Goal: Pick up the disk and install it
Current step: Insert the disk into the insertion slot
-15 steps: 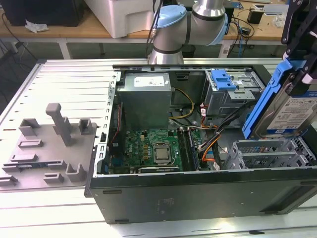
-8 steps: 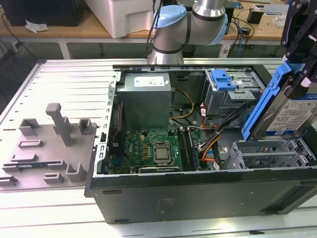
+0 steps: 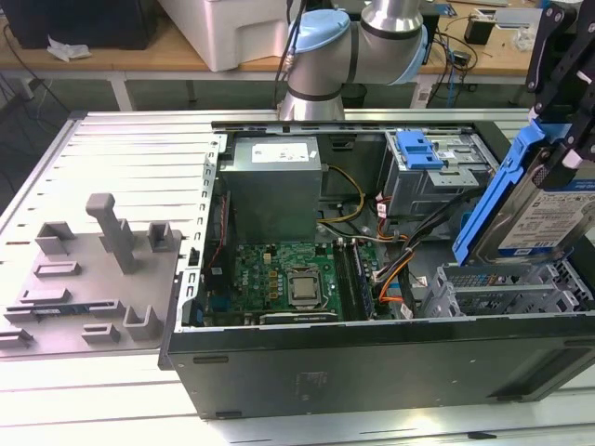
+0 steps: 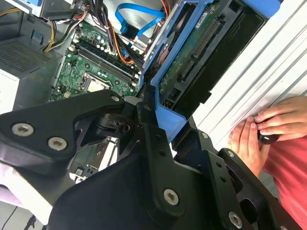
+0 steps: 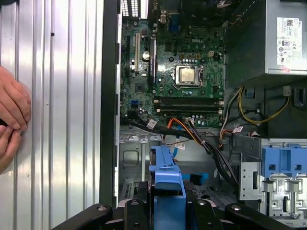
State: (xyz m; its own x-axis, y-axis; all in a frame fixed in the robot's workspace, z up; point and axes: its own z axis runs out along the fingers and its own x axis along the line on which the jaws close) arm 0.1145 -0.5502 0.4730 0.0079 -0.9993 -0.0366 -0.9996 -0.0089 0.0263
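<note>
The disk [image 3: 550,216], a silver drive with a blue-and-white label in a blue plastic carrier [image 3: 507,181], hangs tilted over the grey drive cage [image 3: 502,290] at the open computer case's front corner, on the exterior view's right. My black gripper [image 3: 561,149] is partly open around the carrier's upper end. In the second wrist view the disk's green circuit-board underside [image 4: 192,62] faces the camera, and the gripper [image 4: 165,129] is around the blue frame. The first wrist view looks down the carrier's blue edge [image 5: 166,184], which sits between the fingers [image 5: 134,211] above the cage opening.
The open case holds a motherboard [image 3: 288,279], a power supply [image 3: 274,186], loose cables [image 3: 395,274] and a second grey cage with a blue latch [image 3: 420,149]. A grey fixture block [image 3: 93,269] lies at the exterior view's left. A person's hands [image 5: 12,115] rest on the ribbed table beside the case.
</note>
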